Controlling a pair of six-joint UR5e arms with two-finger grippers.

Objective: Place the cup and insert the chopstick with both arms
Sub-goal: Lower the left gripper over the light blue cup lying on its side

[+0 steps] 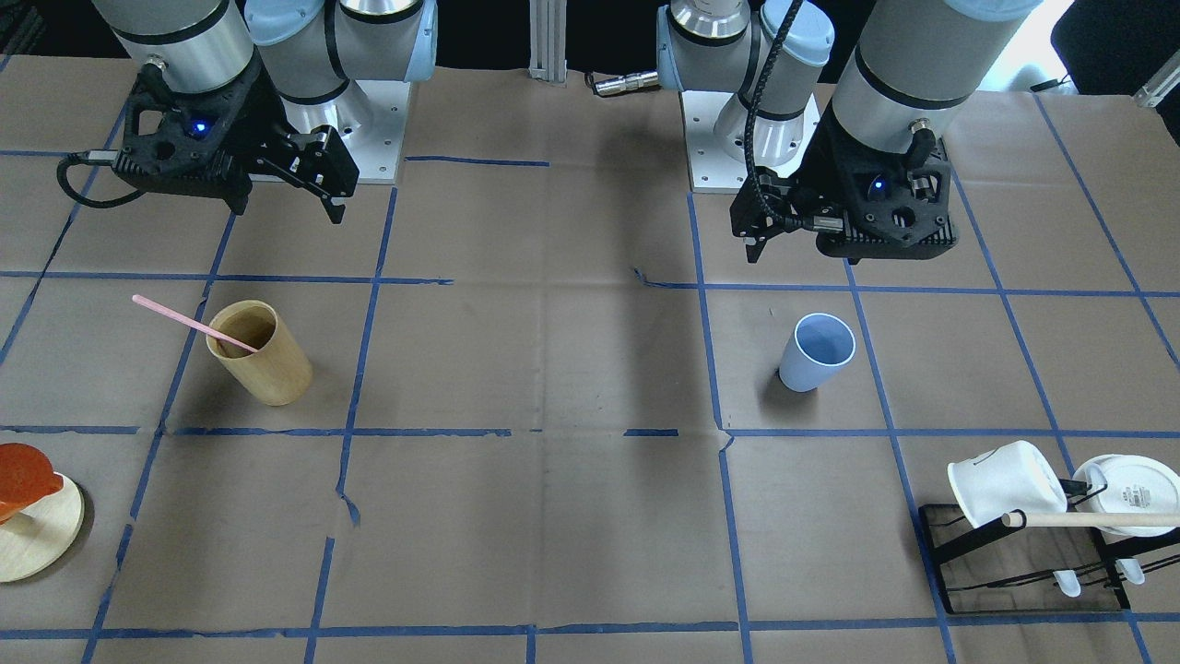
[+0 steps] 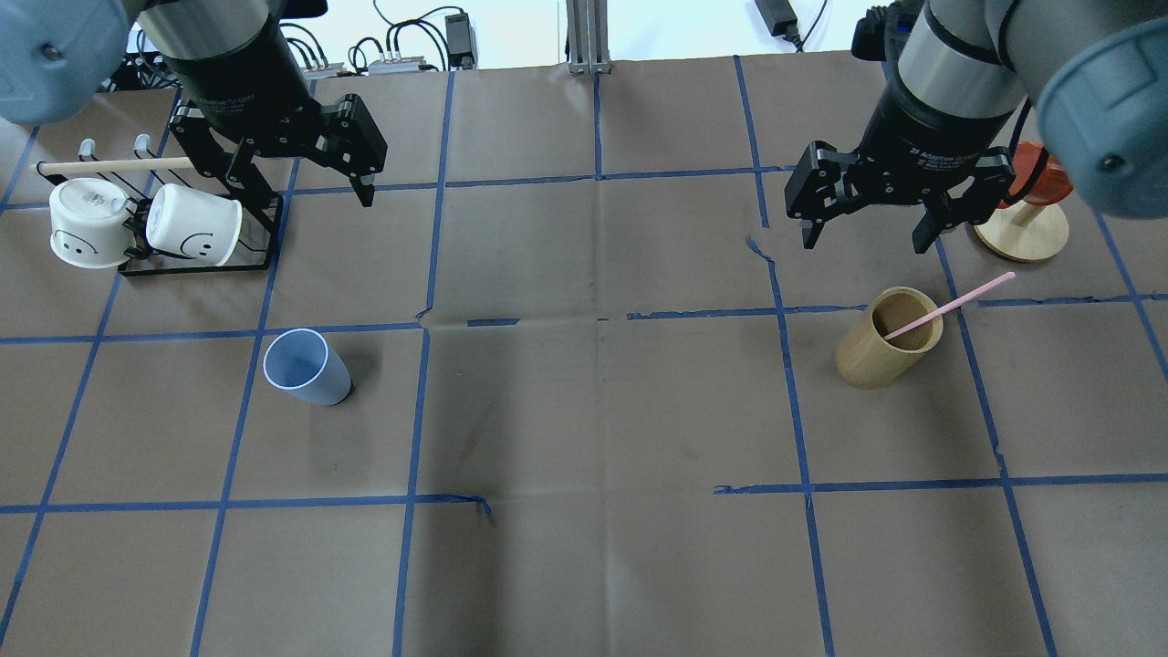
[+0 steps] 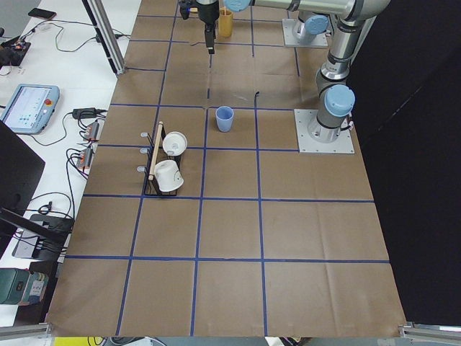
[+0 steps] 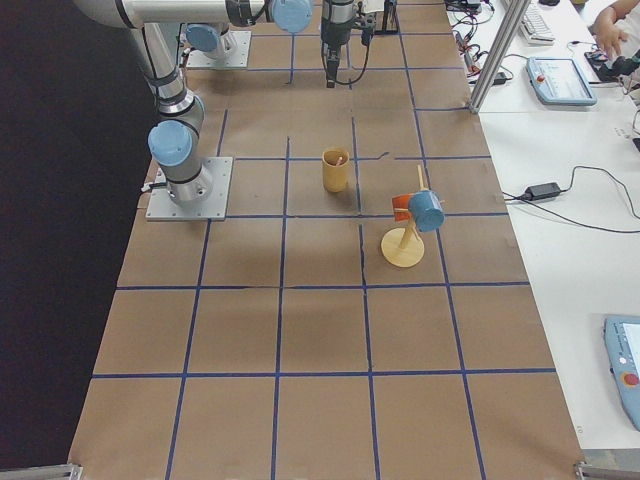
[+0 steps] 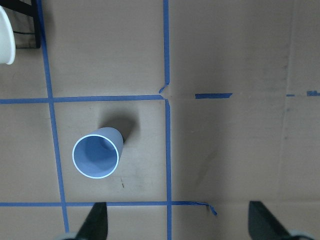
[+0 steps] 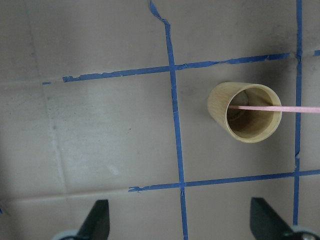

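Brown paper table (image 2: 584,411) w/ blue tape grid (image 2: 529,181); white desk (image 3: 72,65) beside.

- My left arm (image 2: 228,64) hangs with its wrist pointing down; the left gripper (image 5: 180,221) has its jaws spread wide, holding nothing.
- My right arm (image 2: 949,73) is posed the same way; the right gripper (image 2: 863,235) is wide apart and empty.

The cup (image 2: 306,367) stands on the table's (image 2: 602,411) left half, with the mug rack (image 2: 203,266) beyond it, further left. On the right half the chopstick (image 2: 949,307) leans in the wooden cup (image 2: 881,360), and a stand (image 2: 1022,233) lies beyond that.
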